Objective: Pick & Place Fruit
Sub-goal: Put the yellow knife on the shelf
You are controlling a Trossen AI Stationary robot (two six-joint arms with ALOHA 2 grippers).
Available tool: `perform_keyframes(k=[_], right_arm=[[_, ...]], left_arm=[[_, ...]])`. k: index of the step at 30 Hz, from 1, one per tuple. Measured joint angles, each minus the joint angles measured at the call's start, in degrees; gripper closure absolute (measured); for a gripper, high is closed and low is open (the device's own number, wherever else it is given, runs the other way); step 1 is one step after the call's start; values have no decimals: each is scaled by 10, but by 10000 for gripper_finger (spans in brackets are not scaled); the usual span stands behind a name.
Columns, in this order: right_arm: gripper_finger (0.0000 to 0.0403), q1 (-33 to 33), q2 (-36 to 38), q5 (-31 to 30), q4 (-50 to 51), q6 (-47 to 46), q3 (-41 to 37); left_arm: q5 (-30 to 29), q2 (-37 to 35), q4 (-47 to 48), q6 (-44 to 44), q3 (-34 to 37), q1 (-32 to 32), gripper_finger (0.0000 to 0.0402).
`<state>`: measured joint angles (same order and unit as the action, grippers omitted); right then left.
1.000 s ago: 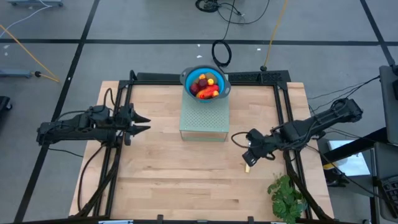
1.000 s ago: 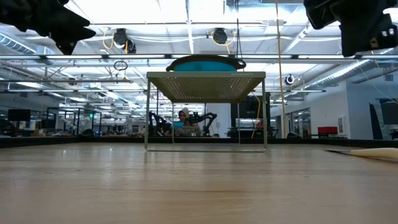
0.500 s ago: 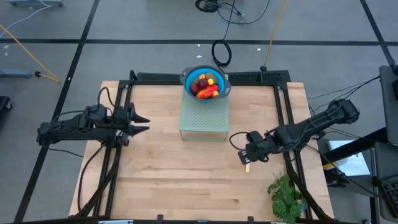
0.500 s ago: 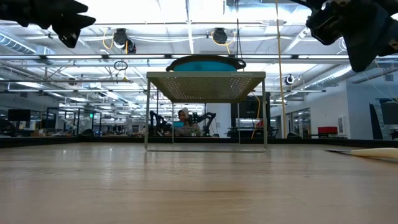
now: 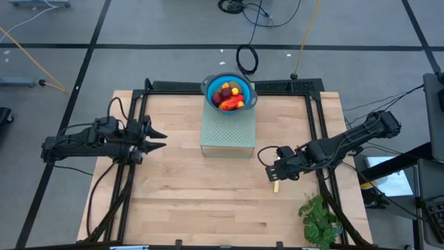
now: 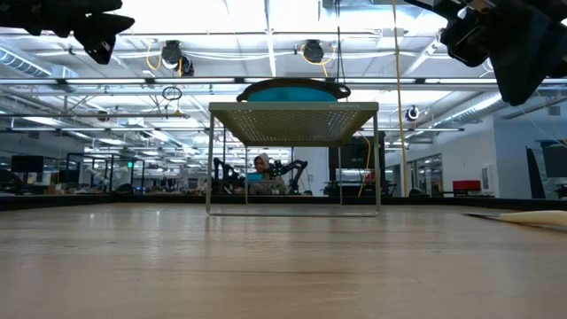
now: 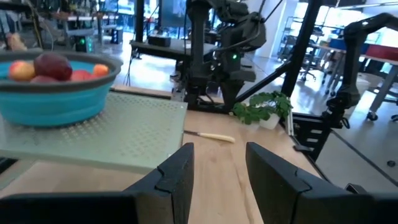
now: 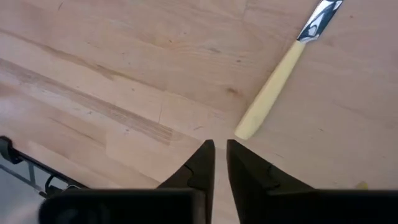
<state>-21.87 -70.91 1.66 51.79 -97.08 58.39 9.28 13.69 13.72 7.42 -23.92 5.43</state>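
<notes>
Two arms flank what we see from above: the wooden table (image 5: 208, 201) fills the middle of the frame. At upper centre a pale green perforated stand (image 5: 227, 132) carries a blue bowl (image 5: 210, 88), and the fruit (image 5: 229, 96) sits piled inside it. At left, the left end effector (image 5: 158, 138) hovers parted and empty. At right, the right end effector (image 5: 266, 159) is nearly clenched, grasping nothing, well above the pale-handled knife (image 5: 276, 185).

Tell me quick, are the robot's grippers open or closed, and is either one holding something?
Left gripper: open, holding nothing.
Right gripper: nearly closed, holding nothing, well above the knife.
</notes>
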Motion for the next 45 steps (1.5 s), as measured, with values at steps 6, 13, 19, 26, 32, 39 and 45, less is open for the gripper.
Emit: perform_keyframes(k=[6,13,19,26,32,39,45], right_arm=[[336,0,0,0,0,-1,0],[287,0,0,0,4,-12,0],[259,0,0,-1,4,-27,-13],[253,0,0,1,-53,-47,-58],[264,0,0,1,-74,-94,-80],[268,0,0,0,-77,-105,-89],[268,0,0,0,-78,-128,-106]], left_arm=[[3,0,-2,-11,0,0,256],[3,0,-1,-23,0,0,256],[3,-2,-26,-12,28,0,256],[12,-15,-100,3,86,0,256],[11,-41,-87,3,109,0,256],[8,-82,-53,12,126,0,256],[7,-117,-25,13,126,0,256]])
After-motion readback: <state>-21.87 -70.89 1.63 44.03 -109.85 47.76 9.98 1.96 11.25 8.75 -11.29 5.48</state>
